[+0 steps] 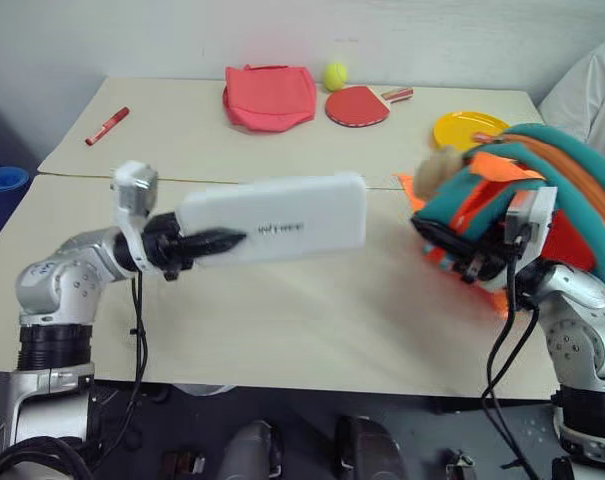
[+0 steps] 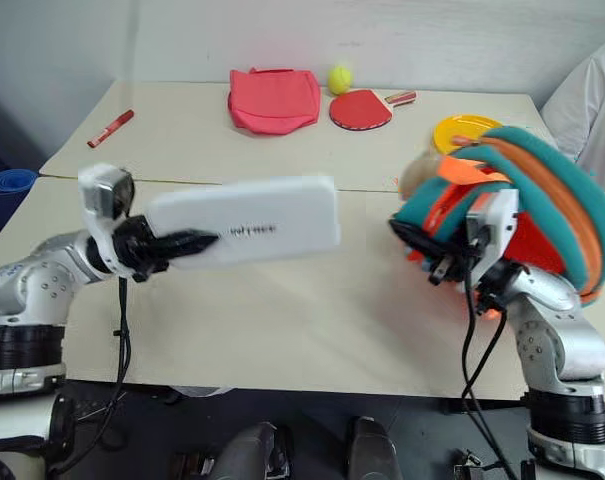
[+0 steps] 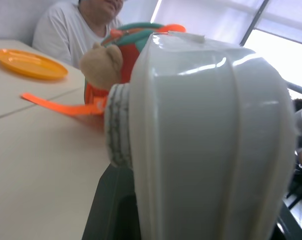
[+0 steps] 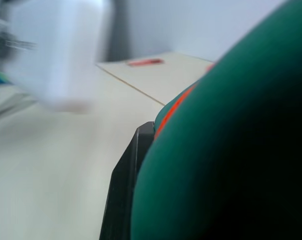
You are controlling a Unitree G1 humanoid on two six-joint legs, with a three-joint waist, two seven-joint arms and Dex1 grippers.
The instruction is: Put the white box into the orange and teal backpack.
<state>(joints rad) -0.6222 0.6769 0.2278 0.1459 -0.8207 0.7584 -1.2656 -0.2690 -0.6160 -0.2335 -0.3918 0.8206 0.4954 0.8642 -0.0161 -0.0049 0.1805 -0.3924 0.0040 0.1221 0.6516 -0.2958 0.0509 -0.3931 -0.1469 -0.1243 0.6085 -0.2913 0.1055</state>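
The white box (image 1: 282,226) is held level above the table (image 1: 282,330), off its surface, by the left gripper (image 1: 204,243), whose black fingers are clamped on one narrow end. The box is seen as a flat, elongated white case with rounded corners, its broad face turned toward the head camera and small grey lettering printed near its middle; in the left wrist view its glossy end is seen with moulded ridges along it. Its free end is pointed toward the orange and teal backpack (image 1: 542,190) and is kept apart from it by a gap. The backpack is seen as bright orange fabric edged with thick teal padded trim, with a tan plush bear (image 1: 437,170) fixed at the side nearest the box and an orange webbing strap (image 3: 61,106) lying flat on the table between the backpack and the box. The right gripper (image 1: 472,262) is pressed against the teal edge on the backpack's box-facing side; its fingers appear closed on that trim, though the contact is blurred and partly hidden in the right wrist view. Behind the backpack a yellow plate (image 1: 467,128) is set on the table. Farther along the table's back edge, well apart from the backpack, a red paddle (image 1: 358,105), a yellow-green ball (image 1: 335,76) and a flat pink-red pouch (image 1: 270,96) are lined up, and a red marker (image 1: 107,126) lies well past the pouch.
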